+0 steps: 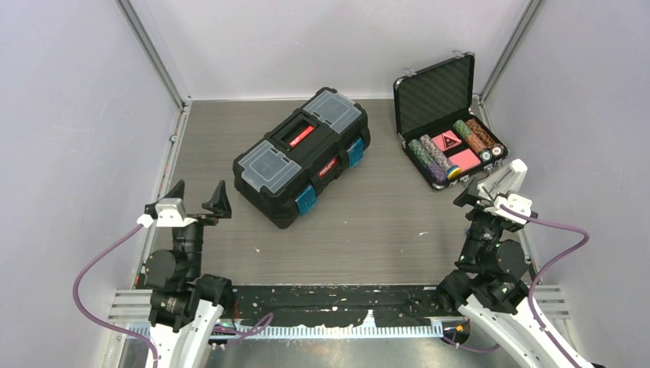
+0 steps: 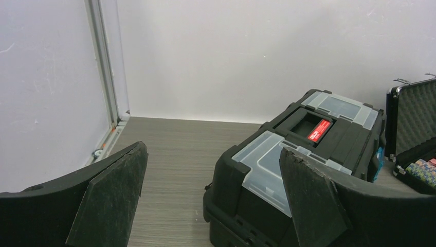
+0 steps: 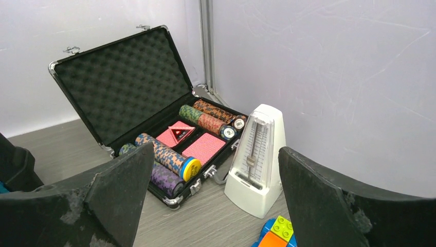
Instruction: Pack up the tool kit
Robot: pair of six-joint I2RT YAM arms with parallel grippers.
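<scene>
We see the toolbox (image 1: 303, 157) lying askew, lid closed. Our left gripper (image 1: 199, 198) hovers near the toolbox's left end, jaws spread wide, holding nothing. Our right gripper (image 1: 502, 182) sits well to the toolbox's right, equally wide and empty.

Bright even light, soft shadows, all views sharp.

Toolbox (image 1: 301, 157) on the surface (image 1: 383, 230), ahead-right of the left gripper (image 1: 199, 196); chip case (image 1: 448, 126) ahead-left of the right gripper (image 1: 498, 181); metronome (image 3: 257, 159) just right of the case; toy bricks (image 3: 275, 234) nearest that gripper.
</scene>
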